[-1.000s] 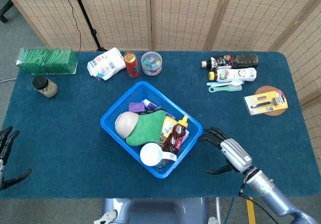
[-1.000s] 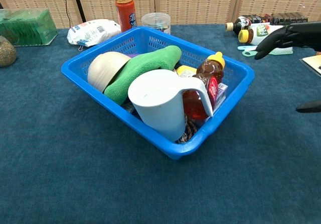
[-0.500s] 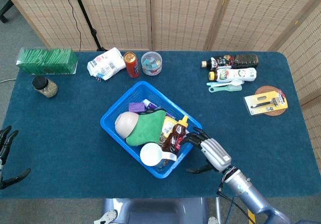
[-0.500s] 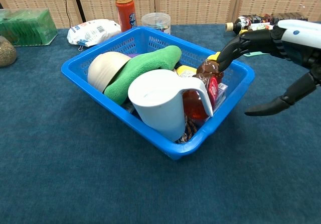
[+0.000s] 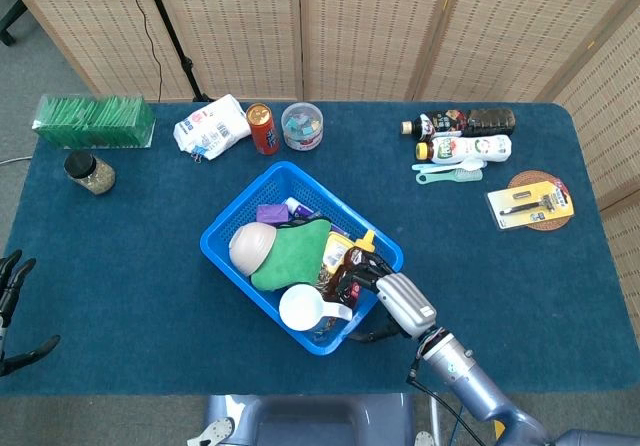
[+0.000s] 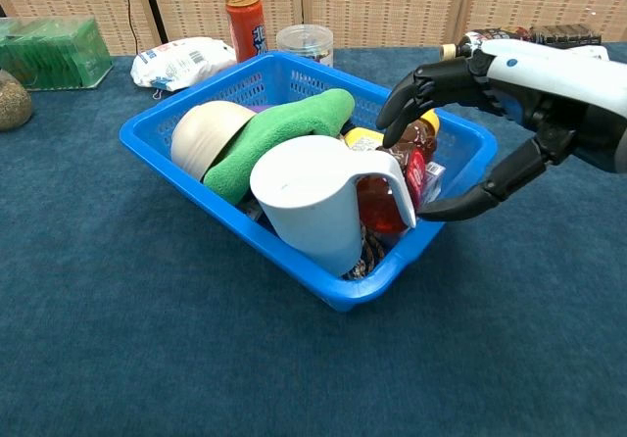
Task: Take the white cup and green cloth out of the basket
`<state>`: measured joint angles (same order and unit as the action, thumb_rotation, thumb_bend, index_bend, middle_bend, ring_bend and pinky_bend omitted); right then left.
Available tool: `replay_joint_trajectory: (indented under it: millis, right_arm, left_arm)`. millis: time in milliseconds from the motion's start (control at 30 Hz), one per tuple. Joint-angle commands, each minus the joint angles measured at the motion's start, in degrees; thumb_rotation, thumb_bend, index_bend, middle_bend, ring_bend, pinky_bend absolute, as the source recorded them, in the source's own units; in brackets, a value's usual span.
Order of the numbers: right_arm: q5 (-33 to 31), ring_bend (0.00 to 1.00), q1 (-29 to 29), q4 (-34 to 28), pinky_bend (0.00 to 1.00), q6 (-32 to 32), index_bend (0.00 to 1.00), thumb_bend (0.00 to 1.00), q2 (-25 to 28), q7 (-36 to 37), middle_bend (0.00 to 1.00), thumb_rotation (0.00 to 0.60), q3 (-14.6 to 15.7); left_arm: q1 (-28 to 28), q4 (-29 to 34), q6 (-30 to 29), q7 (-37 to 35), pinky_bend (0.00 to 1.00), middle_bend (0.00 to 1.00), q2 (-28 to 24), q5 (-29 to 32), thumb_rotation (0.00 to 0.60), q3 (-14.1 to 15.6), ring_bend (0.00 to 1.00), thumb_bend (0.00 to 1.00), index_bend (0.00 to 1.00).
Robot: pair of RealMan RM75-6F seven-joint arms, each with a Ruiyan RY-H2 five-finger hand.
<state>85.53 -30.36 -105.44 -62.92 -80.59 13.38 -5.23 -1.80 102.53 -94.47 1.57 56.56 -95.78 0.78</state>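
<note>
The blue basket (image 5: 240, 198) (image 6: 216, 214) sits mid-table. Inside it, the white cup (image 5: 303, 309) (image 6: 315, 200) stands at the near corner, handle toward my right hand. The green cloth (image 5: 291, 255) (image 6: 277, 131) lies behind it, draped against a beige bowl (image 5: 251, 246) (image 6: 206, 133). My right hand (image 5: 396, 302) (image 6: 490, 79) hovers over the basket's right wall with fingers spread above a brown squeeze bottle (image 6: 397, 168) and thumb outside the wall; it holds nothing. My left hand (image 5: 10, 311) is open at the table's left edge, far from the basket.
At the back stand a green box (image 5: 93, 121), a jar (image 5: 89, 171), a white bag (image 5: 211, 126), a red can (image 5: 263, 128) and a clear tub (image 5: 303, 126). Bottles (image 5: 462, 134), a brush (image 5: 450, 171) and a razor pack (image 5: 530, 201) lie at the back right.
My right hand has moved left from the open table to the basket's right wall, its fingers now over the brown bottle. The left hand has stayed put.
</note>
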Motion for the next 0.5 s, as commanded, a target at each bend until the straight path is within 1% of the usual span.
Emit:
replay_joint_trajectory:
  millis: [33,133,267,400,500]
  right_arm:
    - [-1.62,0.24,-0.67,0.53,0.00,0.40,0.36,0.05,-1.97,-1.90,0.38,0.600,-1.04]
    - [-2.92,0.26,-1.05,1.10,0.00,0.83,0.37,0.09,-3.35,-3.69,0.39,0.600,-1.37]
    - [-3.30,0.32,-1.03,1.37,0.01,0.56,0.41,0.14,-4.38,-5.00,0.44,0.600,-1.29]
    - [-3.49,0.37,-1.03,1.50,0.08,0.31,0.43,0.21,-5.13,-6.05,0.48,0.600,-1.29]
    - [-3.90,0.40,-1.18,1.77,0.11,0.25,0.48,0.29,-5.78,-6.88,0.51,0.600,-1.55]
  left_arm:
    - [0.04,0.04,0.10,0.17,0.00,0.00,0.03,-0.09,0.600,0.06,0.00,0.00,0.00]
    - [0.02,0.02,0.07,0.08,0.00,0.00,0.01,-0.06,0.600,0.07,0.00,0.00,0.00]
    - [0.23,0.00,0.59,0.17,0.00,0.00,-0.02,0.08,0.600,0.12,0.00,0.00,0.00]
    - [0.28,0.06,0.63,0.24,0.00,0.00,-0.04,0.16,0.600,0.06,0.00,0.00,0.00]
    - [0.23,0.07,0.50,0.09,0.00,0.00,-0.09,0.30,0.600,0.00,0.00,0.00,0.00]
